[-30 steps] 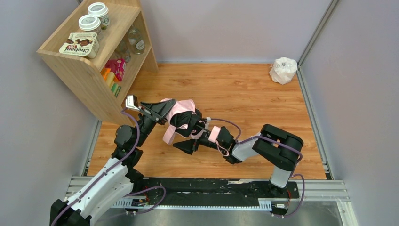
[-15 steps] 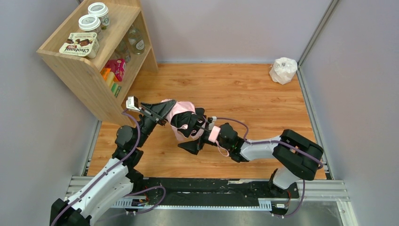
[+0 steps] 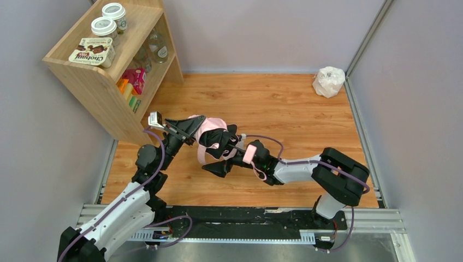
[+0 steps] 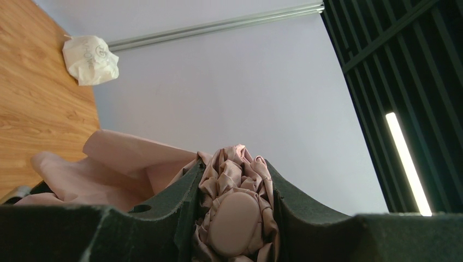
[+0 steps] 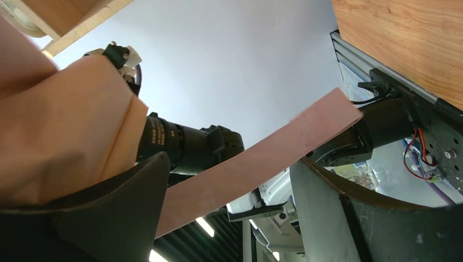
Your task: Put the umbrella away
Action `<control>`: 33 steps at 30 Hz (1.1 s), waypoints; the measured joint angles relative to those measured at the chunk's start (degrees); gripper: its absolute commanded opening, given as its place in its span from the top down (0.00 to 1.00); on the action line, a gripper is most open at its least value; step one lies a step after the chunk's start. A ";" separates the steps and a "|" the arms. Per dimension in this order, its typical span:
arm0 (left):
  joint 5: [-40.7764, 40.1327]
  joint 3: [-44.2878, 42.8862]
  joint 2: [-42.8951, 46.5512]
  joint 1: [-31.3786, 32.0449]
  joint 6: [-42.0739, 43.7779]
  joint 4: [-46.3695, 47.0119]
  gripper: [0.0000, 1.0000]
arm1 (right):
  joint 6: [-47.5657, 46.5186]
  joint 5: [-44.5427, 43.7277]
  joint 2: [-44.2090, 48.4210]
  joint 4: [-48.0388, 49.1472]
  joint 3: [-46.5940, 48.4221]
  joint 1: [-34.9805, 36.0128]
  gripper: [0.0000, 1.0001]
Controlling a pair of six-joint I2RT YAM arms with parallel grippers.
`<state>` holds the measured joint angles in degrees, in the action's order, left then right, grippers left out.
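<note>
Above the table (image 3: 295, 109), my right arm (image 3: 333, 174) has its elbow still out toward the right wall, while the umbrella (image 3: 210, 126) stays aloft between both arms, not yet stowed. My left gripper (image 4: 235, 180) remains clamped on the bunched canopy tip. My right gripper (image 5: 229, 164) has its fingers spread, the canopy's closing strap crossing the gap, apparently ungripped.

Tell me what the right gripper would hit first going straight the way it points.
The umbrella: its pink strap crosses the open gap of the right gripper, fabric beside it. Beyond lies the left arm, though depth is unclear.
</note>
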<state>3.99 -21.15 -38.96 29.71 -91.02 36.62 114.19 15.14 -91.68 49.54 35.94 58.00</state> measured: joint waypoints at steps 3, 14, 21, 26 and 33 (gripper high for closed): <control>-0.02 0.00 0.00 0.11 -0.07 0.35 1.00 | 0.00 0.39 -2.05 0.87 0.72 0.42 0.20; 0.00 0.00 0.00 0.66 -0.94 0.57 1.00 | -0.02 -0.24 -8.63 6.69 3.74 1.51 0.86; 0.26 0.00 0.33 1.46 -5.20 0.52 1.00 | 0.39 -3.82 -14.73 19.39 0.68 0.98 1.00; 3.43 0.66 1.53 1.86 -7.50 -7.69 1.00 | -3.50 -3.98 -17.49 26.73 -5.16 -6.54 1.00; 5.18 3.13 8.59 2.91 -8.33 -22.60 1.00 | -13.62 0.48 -15.41 28.04 -5.38 -14.14 1.00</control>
<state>9.17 -18.02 -30.37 32.62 -99.35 14.02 100.57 15.62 -107.09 77.58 30.57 43.86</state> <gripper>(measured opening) 0.429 0.005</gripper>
